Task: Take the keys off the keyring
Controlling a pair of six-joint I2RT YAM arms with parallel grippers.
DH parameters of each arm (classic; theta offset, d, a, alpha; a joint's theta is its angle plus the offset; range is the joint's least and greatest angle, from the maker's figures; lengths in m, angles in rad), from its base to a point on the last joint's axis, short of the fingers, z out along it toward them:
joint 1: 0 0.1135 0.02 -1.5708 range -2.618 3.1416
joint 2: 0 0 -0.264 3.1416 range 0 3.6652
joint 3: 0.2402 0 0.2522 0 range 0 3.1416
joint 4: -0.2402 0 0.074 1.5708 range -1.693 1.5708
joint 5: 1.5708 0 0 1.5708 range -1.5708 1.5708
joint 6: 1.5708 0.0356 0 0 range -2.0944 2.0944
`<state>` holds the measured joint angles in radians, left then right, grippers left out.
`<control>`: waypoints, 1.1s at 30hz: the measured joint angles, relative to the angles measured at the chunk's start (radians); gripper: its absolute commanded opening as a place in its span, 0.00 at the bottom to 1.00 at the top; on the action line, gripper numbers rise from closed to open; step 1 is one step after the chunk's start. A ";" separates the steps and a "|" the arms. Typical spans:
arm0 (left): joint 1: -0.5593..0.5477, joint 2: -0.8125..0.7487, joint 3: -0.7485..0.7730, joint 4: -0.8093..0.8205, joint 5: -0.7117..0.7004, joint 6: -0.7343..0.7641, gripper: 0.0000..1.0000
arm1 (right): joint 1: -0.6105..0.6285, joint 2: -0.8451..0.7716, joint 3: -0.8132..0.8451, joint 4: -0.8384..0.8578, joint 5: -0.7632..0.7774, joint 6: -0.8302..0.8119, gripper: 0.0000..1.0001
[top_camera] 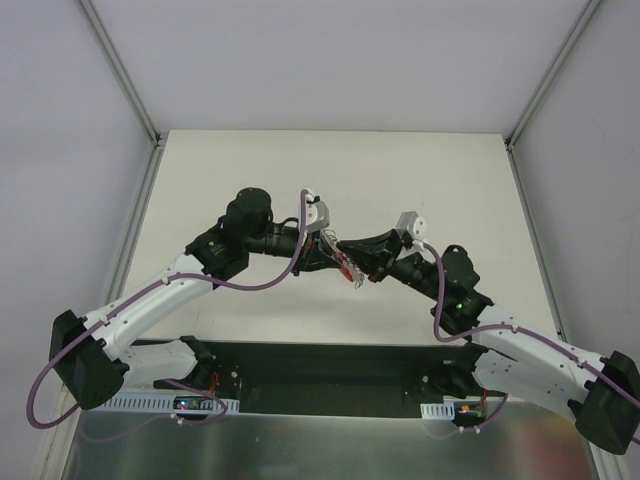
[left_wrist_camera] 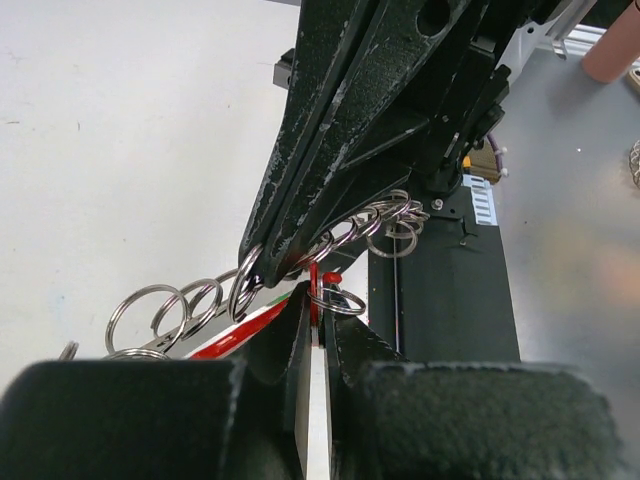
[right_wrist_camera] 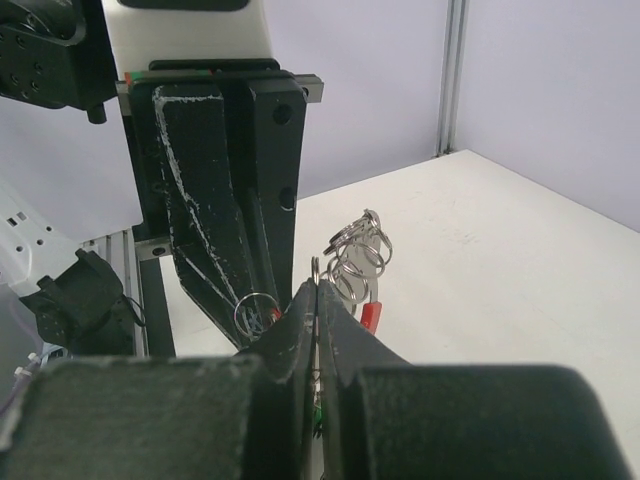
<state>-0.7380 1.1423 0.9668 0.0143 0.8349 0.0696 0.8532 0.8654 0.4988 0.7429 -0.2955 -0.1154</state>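
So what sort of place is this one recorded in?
Most likely a lab robot workcell, not a home: a plain white table boxed in by blank white panels on aluminium posts, with the left arm and right arm bolted to a black base plate at its near edge.

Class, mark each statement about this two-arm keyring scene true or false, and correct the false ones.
1. The left claw is wide open. False: it is shut on the red keyring.
2. The right claw pinches a thin metal ring. True.
3. The keyring lies flat on the table. False: it is held in the air between the two claws.
4. Several linked rings trail from it. True.
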 measured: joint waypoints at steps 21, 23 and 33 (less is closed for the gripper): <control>0.086 -0.210 -0.307 0.081 -0.454 -0.232 0.00 | -0.005 -0.258 -0.006 -0.279 0.153 -0.111 0.01; 0.148 -0.204 -0.306 0.076 -0.492 -0.261 0.00 | -0.005 -0.272 -0.006 -0.312 0.162 -0.116 0.01; 0.456 0.009 -0.243 -0.073 -0.529 -0.393 0.00 | -0.005 -0.322 -0.018 -0.417 0.217 -0.125 0.01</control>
<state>-0.2821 1.1511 0.7242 -0.0586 0.3058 -0.3233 0.8478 0.5434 0.4812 0.3256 -0.0780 -0.2405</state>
